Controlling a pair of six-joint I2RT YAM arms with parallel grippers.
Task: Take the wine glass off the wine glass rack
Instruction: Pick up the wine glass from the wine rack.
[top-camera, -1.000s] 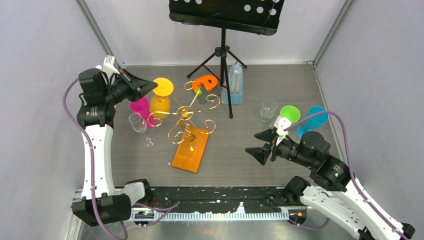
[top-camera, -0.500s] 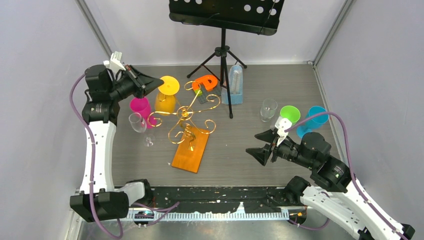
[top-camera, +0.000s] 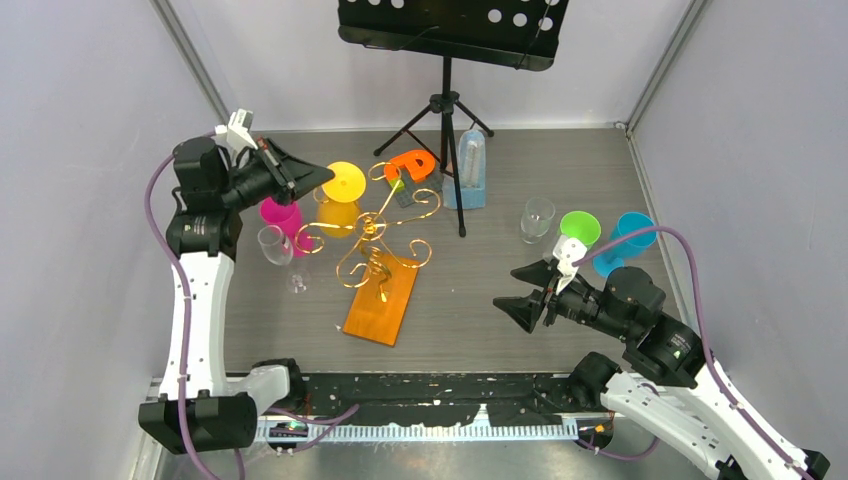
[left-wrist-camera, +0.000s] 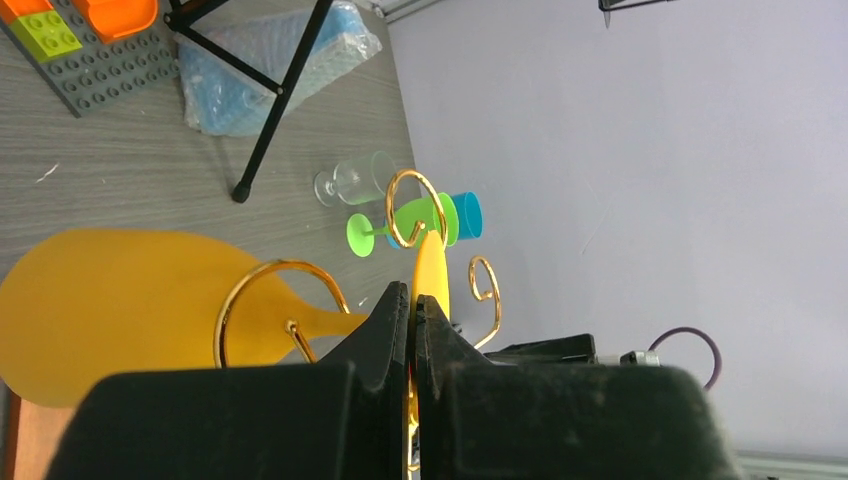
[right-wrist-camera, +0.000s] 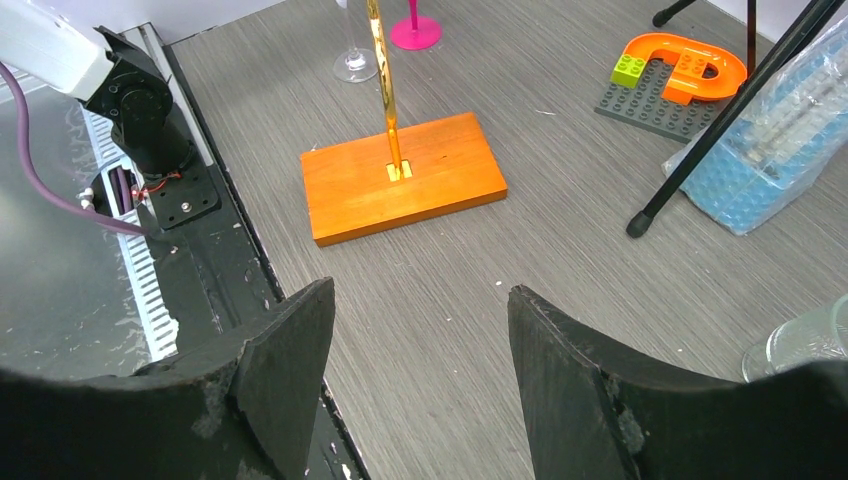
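The wine glass rack (top-camera: 375, 236) is a tree of gold wire scrolls on an orange wooden base (top-camera: 380, 300), left of the table's middle. A yellow wine glass (top-camera: 340, 212) hangs tilted at the rack's left side, its round foot (top-camera: 344, 182) uppermost. My left gripper (top-camera: 322, 178) is shut on the rim of that foot. In the left wrist view the foot (left-wrist-camera: 431, 270) shows edge-on between the closed jaws, and the yellow bowl (left-wrist-camera: 120, 300) lies behind a gold loop (left-wrist-camera: 275, 305). My right gripper (top-camera: 528, 290) hovers open and empty, right of the base (right-wrist-camera: 405, 178).
A pink glass (top-camera: 278, 213) and a clear glass (top-camera: 275, 245) stand left of the rack. A clear glass (top-camera: 537, 217), a green one (top-camera: 579, 228) and a blue one (top-camera: 628, 238) stand at the right. A black tripod music stand (top-camera: 447, 105), a blue pack (top-camera: 468, 170) and an orange toy (top-camera: 411, 165) are behind.
My left gripper has moved right, toward the rack's middle, carrying the yellow glass by its foot. The glass has shifted right and tilted more. The right arm has barely moved.
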